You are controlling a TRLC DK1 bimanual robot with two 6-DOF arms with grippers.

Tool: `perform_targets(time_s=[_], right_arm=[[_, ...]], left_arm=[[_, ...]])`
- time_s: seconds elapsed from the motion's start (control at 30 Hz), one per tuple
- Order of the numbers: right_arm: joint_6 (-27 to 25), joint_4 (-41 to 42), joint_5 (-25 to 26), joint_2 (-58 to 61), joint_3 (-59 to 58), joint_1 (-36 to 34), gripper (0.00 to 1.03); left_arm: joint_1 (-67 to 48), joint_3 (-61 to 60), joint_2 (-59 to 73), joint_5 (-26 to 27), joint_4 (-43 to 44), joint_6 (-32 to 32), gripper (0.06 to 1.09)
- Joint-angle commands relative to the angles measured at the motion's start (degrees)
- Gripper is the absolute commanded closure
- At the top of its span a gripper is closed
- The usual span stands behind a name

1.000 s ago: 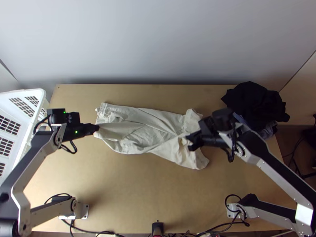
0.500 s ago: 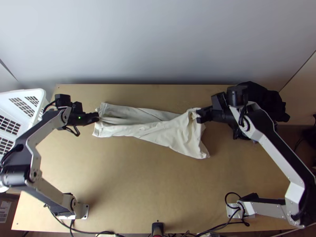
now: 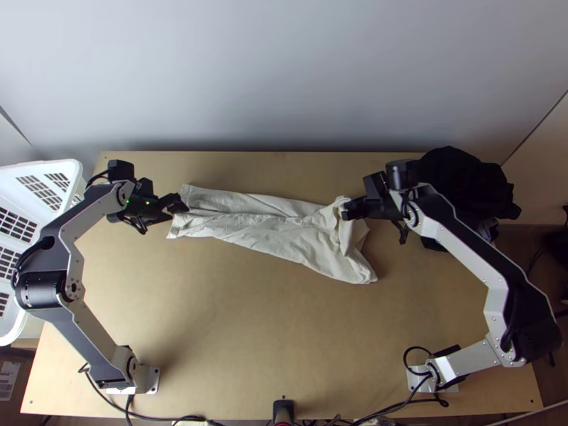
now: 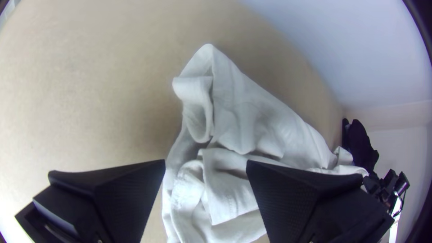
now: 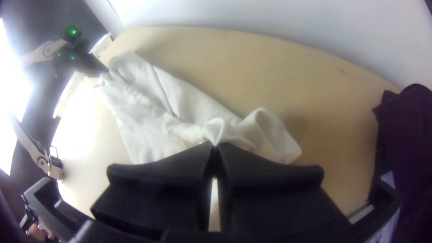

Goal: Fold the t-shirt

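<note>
I have my right gripper [image 3: 345, 211] right of centre in the top view, its fingers pinched together on the upper right part of the cream t-shirt [image 3: 284, 238]. My left gripper [image 3: 182, 205] is released, over the shirt's left end; in its wrist view I see its fingers standing wide apart, with rumpled cloth showing between them. The shirt runs across the middle of the frame as a long, uneven band, creased lengthwise, with a corner pointing to the lower right. It lies on the wooden table [image 3: 241, 341]. Farther out, I've got dark clothes [image 3: 465, 177] heaped at upper right and a white basket [image 3: 69, 167] at the left edge.
</note>
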Motion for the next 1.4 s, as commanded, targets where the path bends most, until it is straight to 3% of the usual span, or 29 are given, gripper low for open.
perform_targets(time_s=[0.0, 0.37, 0.9, 1.1, 1.37], right_arm=[[0.0, 4.3, 0.0, 3.5, -2.6, 1.1, 1.00], [-2.2, 10.7, 0.0, 3.9, -0.1, 0.6, 1.00], [-1.9, 6.8, 0.1, 8.8, 14.8, 1.6, 1.00], [-4.7, 9.2, 1.5, 11.2, 8.7, 0.2, 1.00], [-4.8, 17.5, 4.4, 2.5, -6.9, 4.2, 1.00]], left_arm=[[1.0, 0.9, -1.9, 0.1, -5.2, 2.8, 0.15], [3.9, -6.2, -9.5, 0.1, -7.7, 8.4, 0.15], [3.1, -10.3, -9.5, 0.1, -6.9, 10.9, 0.15], [2.6, -11.6, -9.8, 0.1, -6.3, 10.9, 0.15], [3.4, -12.1, -10.1, 0.1, -6.4, 11.5, 0.15]])
